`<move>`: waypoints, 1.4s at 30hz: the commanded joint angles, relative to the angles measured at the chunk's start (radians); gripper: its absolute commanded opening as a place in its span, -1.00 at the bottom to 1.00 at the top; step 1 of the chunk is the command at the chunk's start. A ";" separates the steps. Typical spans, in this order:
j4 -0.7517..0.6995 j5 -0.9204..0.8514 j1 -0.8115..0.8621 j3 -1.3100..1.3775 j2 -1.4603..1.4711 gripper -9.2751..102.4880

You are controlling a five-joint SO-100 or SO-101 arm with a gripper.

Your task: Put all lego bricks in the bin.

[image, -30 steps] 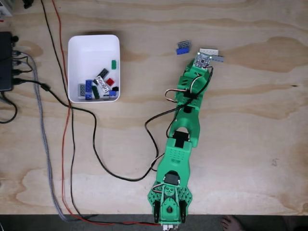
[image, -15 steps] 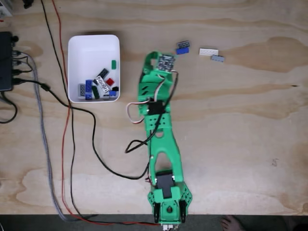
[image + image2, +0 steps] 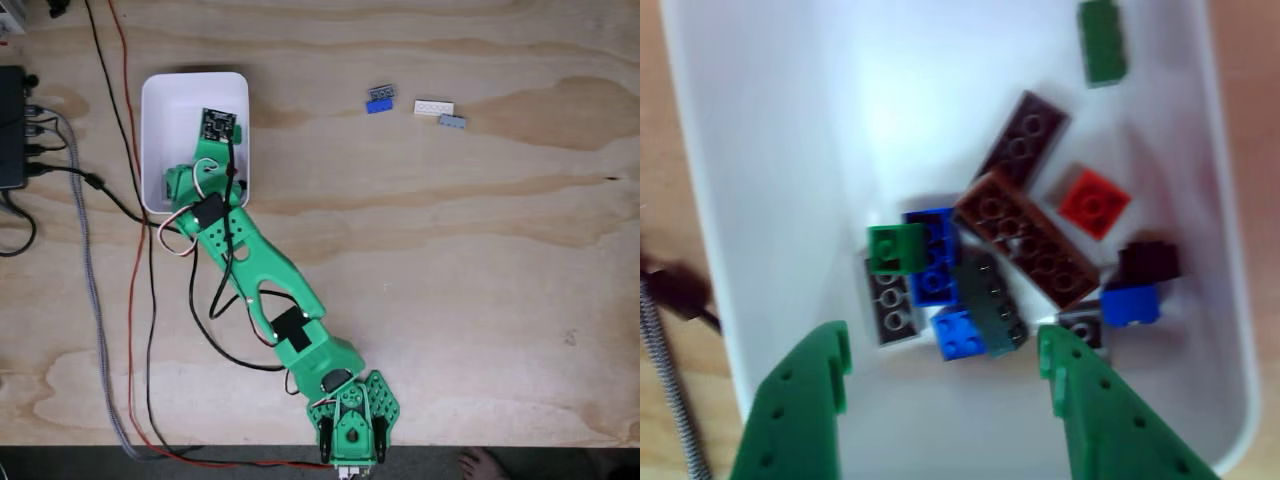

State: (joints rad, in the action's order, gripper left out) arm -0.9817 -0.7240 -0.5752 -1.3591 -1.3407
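The white bin (image 3: 170,95) stands at the upper left of the table in the fixed view, and my green arm reaches over it, with the camera board (image 3: 218,125) above its middle. In the other view my gripper (image 3: 945,345) hangs open over the bin (image 3: 760,150), its green fingers (image 3: 805,400) apart with nothing between them. Below lie several lego bricks: a long brown one (image 3: 1030,238), a red one (image 3: 1094,202), a blue one (image 3: 935,255) and a green plate (image 3: 1102,40). On the bare table lie a blue-and-grey brick (image 3: 380,98), a white brick (image 3: 434,107) and a grey brick (image 3: 452,121).
A black box (image 3: 12,130) with plugged cables sits at the left edge. Red, black and braided cables (image 3: 130,300) run down the table left of the arm. The arm's base (image 3: 350,425) stands at the front edge, and a person's foot (image 3: 485,465) shows beyond it.
The arm has swung left, from the white and grey bricks at the upper right, past the blue-and-grey brick, to over the bin. Those three bricks have stayed in place.
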 commanded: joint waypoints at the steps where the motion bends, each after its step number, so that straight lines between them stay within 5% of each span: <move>1: 0.153 -0.072 0.393 -0.130 -0.416 -0.41; 3: 0.252 -0.232 0.583 -0.304 -0.508 -0.43; 7: 0.810 -0.597 0.824 -0.839 -0.494 -0.43; 14: 1.229 -0.723 0.914 -0.976 -0.196 -0.43; 27: 1.371 -0.854 1.019 -0.560 0.287 -0.43; 42: 1.477 -0.908 0.905 -0.488 0.367 -0.40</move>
State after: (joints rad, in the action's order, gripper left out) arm 0.4817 -1.6153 0.3405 -1.8669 -0.9618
